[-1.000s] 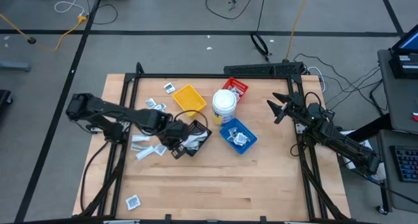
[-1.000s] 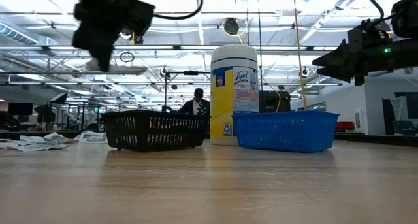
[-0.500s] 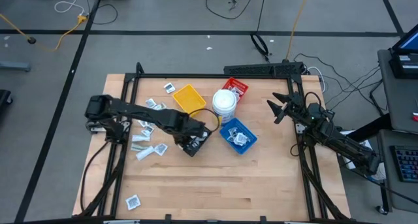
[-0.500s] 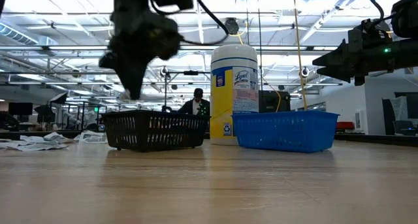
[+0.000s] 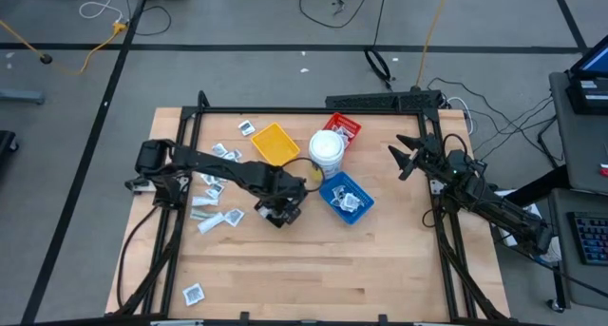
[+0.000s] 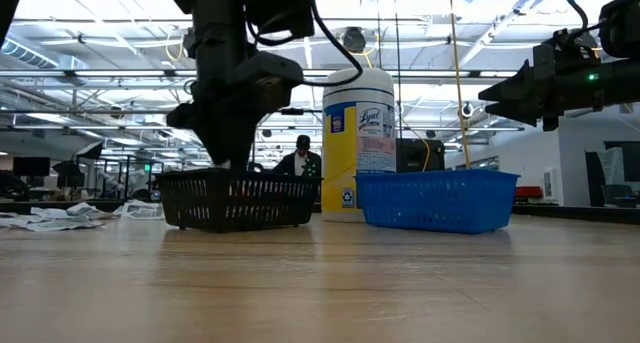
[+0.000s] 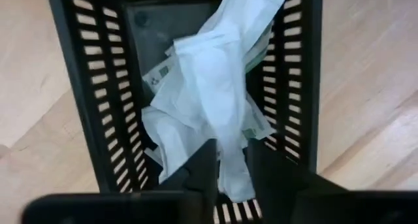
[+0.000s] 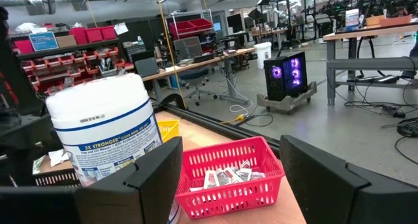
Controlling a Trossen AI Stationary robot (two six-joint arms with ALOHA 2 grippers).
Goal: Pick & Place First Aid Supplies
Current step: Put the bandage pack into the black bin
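- the pale wrapped strip [image 7: 222, 113] hangs into the black tray [image 7: 85, 100], its end between your left gripper [image 7: 232, 178] jaws, which are narrow and just parting.
- judged step: release; next, lift clear and fetch from the loose packets [image 5: 217, 218] on the worktop [image 5: 380, 259].
- a second ago that gripper was beside the tray; now it is over it.
- right gripper [image 5: 408, 158] waits apart, jaws wide, empty.

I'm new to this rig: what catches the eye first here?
The left gripper sits low over the black tray mid-table, with a pale wrapped strip between its fingers. The white tub stands among the coloured trays, while the right gripper waits at the table's right edge.
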